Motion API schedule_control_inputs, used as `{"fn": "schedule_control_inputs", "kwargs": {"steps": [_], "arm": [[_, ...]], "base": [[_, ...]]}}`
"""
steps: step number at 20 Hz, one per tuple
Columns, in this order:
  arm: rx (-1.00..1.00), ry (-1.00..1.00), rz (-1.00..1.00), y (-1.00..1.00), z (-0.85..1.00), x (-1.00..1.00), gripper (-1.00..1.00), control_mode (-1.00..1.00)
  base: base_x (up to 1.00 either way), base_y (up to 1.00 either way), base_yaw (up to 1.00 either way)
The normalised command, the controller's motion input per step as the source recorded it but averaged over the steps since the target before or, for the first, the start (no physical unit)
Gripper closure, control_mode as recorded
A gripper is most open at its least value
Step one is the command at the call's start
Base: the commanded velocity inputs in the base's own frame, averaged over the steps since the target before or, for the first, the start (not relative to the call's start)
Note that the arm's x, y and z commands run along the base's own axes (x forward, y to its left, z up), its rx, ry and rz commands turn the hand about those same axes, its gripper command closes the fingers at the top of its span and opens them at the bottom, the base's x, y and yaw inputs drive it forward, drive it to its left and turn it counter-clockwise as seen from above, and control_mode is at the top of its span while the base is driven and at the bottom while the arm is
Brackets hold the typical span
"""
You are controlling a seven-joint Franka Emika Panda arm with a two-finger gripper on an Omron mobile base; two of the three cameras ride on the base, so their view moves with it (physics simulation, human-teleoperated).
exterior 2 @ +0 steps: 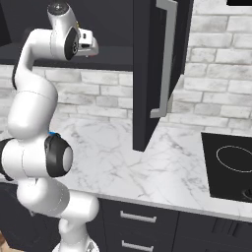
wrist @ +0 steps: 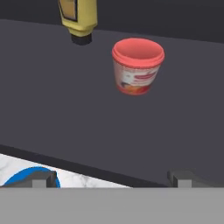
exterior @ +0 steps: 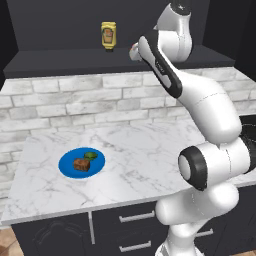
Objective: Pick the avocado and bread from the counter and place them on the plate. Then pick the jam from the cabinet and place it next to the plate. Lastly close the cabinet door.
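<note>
Standing upright on the cabinet shelf (wrist: 52,96), the jam (wrist: 138,72) is seen straight ahead of the hand (wrist: 112,178) and slightly right of centre, well apart from the fingertips (wrist: 181,177). Its axis is vertical. The yellow bottle (wrist: 78,19) is set further back, on the other side of centre. The hand is held wide open and empty at the shelf edge. Avocado (exterior: 91,156) and bread (exterior: 81,164) are already on the plate (exterior: 67,167) on the desk (exterior: 140,150). A short forward reach is judged next.
</note>
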Motion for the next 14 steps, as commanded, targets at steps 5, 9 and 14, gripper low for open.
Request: {"fn": "schedule_control_inputs", "kwargs": {"steps": [5,9,14], "arm": [[0.0,0.02,0.0,0.03,0.0,0.27,-1.0,-1.0],[0.0,0.0,0.0,0.0,0.0,0.21,-1.0,-1.0],[0.0,0.0,0.0,0.0,0.0,0.26,-1.0,-1.0]], "base": [[0.0,0.0,0.0],[0.0,0.0,0.0],[0.0,0.0,0.0]]}}
